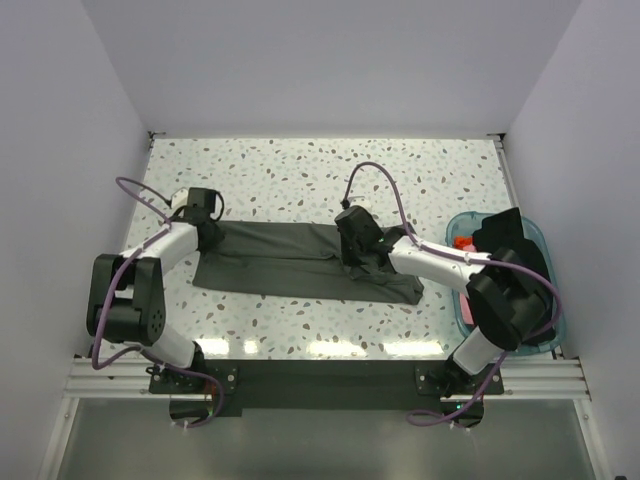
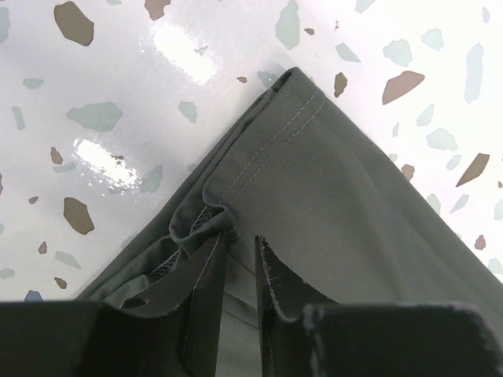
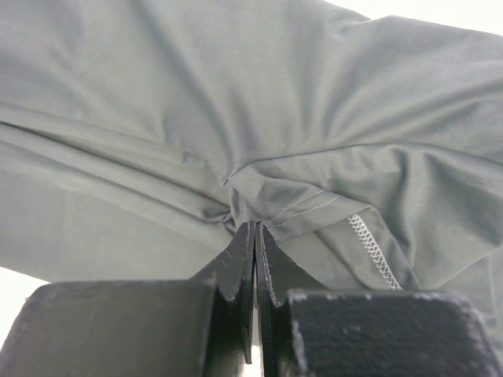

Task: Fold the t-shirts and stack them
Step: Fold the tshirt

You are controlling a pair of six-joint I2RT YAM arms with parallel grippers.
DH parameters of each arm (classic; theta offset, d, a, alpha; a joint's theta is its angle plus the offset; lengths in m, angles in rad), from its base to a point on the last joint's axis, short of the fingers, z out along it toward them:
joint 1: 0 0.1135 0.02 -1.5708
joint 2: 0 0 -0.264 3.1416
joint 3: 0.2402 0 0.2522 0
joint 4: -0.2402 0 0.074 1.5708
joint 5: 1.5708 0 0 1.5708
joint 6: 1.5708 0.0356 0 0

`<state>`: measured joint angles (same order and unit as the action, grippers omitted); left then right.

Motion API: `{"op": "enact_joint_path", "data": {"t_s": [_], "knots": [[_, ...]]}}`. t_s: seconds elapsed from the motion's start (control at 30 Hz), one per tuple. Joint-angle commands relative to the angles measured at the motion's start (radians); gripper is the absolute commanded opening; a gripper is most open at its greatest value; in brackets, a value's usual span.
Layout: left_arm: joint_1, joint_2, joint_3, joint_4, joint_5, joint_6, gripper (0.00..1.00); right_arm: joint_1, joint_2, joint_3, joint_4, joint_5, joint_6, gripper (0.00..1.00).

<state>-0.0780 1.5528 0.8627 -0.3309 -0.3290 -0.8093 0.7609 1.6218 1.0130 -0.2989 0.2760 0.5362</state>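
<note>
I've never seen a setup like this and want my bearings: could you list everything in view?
t-shirt: one, dark grey-green, folded into a long strip mid-table.
tub: one, translucent teal, table's right edge, holding black cloth and red-orange cloth.
table: one, white with speckles.
cables: two, purple, one looping over each arm.
arms: two, white and black; left arm at the shirt's left end, jaws slightly apart over a corner; right arm right of its middle, jaws shut on a pinch of cloth.

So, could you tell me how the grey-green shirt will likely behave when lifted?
Probably floppy: the shirt puckers where the right claw pinches it, so it should sag between grips. Likely light, being thin cloth lying flat. It may slide easily on the glossy table.
</note>
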Motion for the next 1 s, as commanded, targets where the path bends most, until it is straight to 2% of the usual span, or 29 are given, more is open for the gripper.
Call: {"op": "enact_joint_path", "data": {"t_s": [0.0, 0.1, 0.13, 0.47, 0.53, 0.57, 0.73, 0.8, 0.97], "knots": [[0.014, 0.015, 0.036, 0.003, -0.03, 0.001, 0.26, 0.005, -0.042, -0.005, 0.027, -0.017, 0.028, 0.0], [0.015, 0.013, 0.032, 0.01, -0.021, 0.007, 0.26, 0.003, -0.037, -0.002, 0.014, 0.006, 0.024, 0.17], [0.015, 0.01, 0.033, 0.012, -0.018, 0.009, 0.26, 0.005, -0.034, -0.005, 0.015, 0.012, 0.013, 0.26], [0.015, 0.009, 0.042, 0.018, -0.001, 0.019, 0.27, 0.005, 0.05, -0.017, 0.047, -0.015, -0.002, 0.39], [0.015, 0.012, 0.045, 0.013, -0.004, 0.018, 0.27, 0.003, 0.053, -0.025, 0.058, -0.017, 0.002, 0.38], [0.015, 0.012, 0.047, 0.015, -0.004, 0.018, 0.27, 0.005, 0.055, -0.027, 0.063, -0.018, 0.005, 0.29], [0.015, 0.012, 0.05, 0.013, -0.005, 0.016, 0.27, 0.003, 0.038, -0.021, 0.049, -0.014, 0.015, 0.04], [0.015, 0.007, 0.052, 0.012, -0.007, 0.018, 0.26, 0.003, 0.015, -0.017, 0.034, -0.005, 0.018, 0.0], [0.015, 0.007, 0.056, 0.01, -0.005, 0.018, 0.24, 0.006, -0.025, -0.011, 0.006, -0.012, 0.027, 0.0]]}}
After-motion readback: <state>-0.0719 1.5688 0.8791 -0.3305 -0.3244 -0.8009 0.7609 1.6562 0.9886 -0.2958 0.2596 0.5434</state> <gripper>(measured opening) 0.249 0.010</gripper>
